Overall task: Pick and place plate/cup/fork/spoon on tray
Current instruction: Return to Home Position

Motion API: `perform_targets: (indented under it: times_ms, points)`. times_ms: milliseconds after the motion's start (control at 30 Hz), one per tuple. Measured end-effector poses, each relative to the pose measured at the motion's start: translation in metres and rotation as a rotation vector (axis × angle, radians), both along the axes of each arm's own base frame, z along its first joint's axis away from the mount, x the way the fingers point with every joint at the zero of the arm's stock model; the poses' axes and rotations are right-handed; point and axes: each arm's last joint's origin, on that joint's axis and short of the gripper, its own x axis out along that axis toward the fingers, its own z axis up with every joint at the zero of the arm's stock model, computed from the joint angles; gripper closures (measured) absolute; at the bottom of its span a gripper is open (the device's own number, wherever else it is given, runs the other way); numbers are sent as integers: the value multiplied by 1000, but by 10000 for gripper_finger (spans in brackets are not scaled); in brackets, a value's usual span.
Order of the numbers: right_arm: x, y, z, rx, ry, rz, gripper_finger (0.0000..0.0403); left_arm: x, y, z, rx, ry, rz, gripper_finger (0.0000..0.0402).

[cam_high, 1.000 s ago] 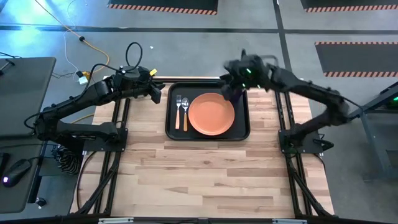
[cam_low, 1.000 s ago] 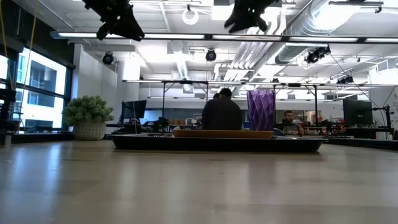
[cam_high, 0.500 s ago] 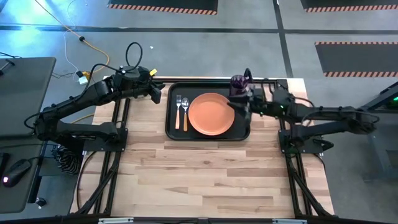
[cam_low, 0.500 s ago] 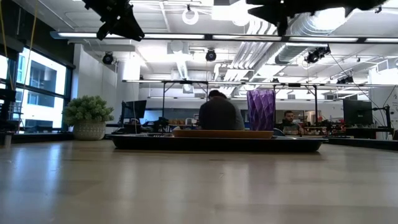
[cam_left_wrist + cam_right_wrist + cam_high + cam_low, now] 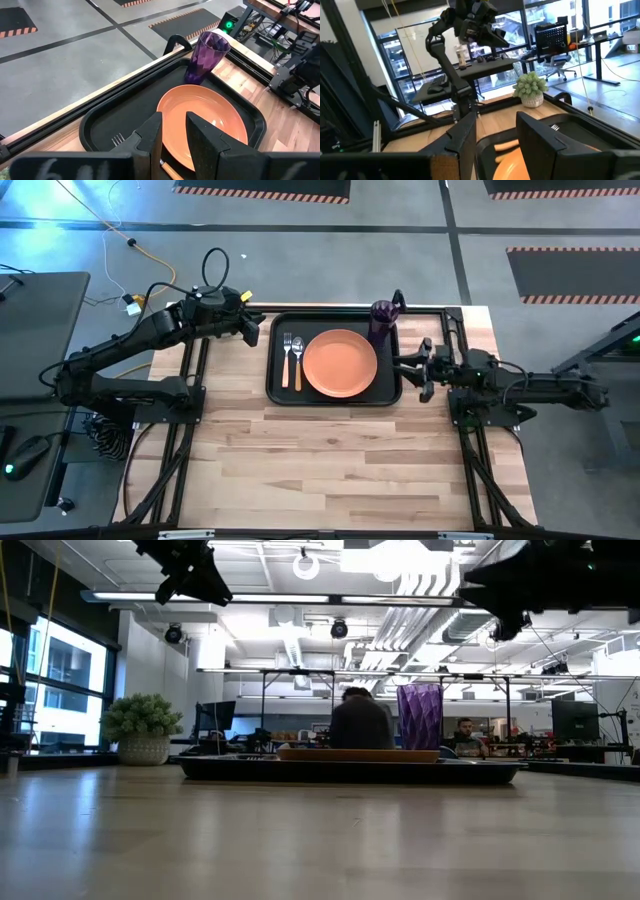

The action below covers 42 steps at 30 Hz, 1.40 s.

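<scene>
The black tray [image 5: 276, 385] lies at the table's far middle. The orange plate [image 5: 340, 363] lies on it, with the fork [image 5: 287, 356] and the spoon [image 5: 297, 358] side by side on the tray floor to the plate's left. The purple cup [image 5: 382, 320] stands upright in the tray's far right corner; it also shows in the left wrist view [image 5: 205, 57]. My right gripper [image 5: 410, 373] is open and empty, just off the tray's right rim. My left gripper [image 5: 262, 330] hovers open and empty off the tray's far left corner.
The near half of the wooden table [image 5: 330, 470] is bare. Beyond the table's far edge the low view shows a person [image 5: 360, 722] at a desk and a potted plant [image 5: 142, 727] in the room.
My right gripper has drawn back from above the cup at the tray's far right corner, going toward the table's right edge and a little nearer, and now points level at the tray's right rim. The cup stays upright on the tray.
</scene>
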Motion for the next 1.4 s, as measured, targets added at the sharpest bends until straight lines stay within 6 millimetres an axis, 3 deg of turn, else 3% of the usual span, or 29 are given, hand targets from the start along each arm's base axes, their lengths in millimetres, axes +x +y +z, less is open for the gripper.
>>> perform_targets:
  times_ms: [200, 467, 800, 1133, 1400]
  points:
    - [-15, 3, -24, -58, -16, 23, 274, 0, 0, 0, 0, 0, 0, 326]
    - [-24, 4, -51, -8, -10, 21, 274, 0, 0, 0, 0, 0, 0, 326]
    - [-25, 6, -71, 11, 204, 58, 274, 0, 0, 0, 0, 0, 0, 326]
    - [-26, 4, -79, 12, 286, 12, 274, 0, 0, 0, 0, 0, 0, 326]
    - [-27, 4, -77, -214, 293, -9, 274, 0, 0, 0, 0, 0, 0, 326]
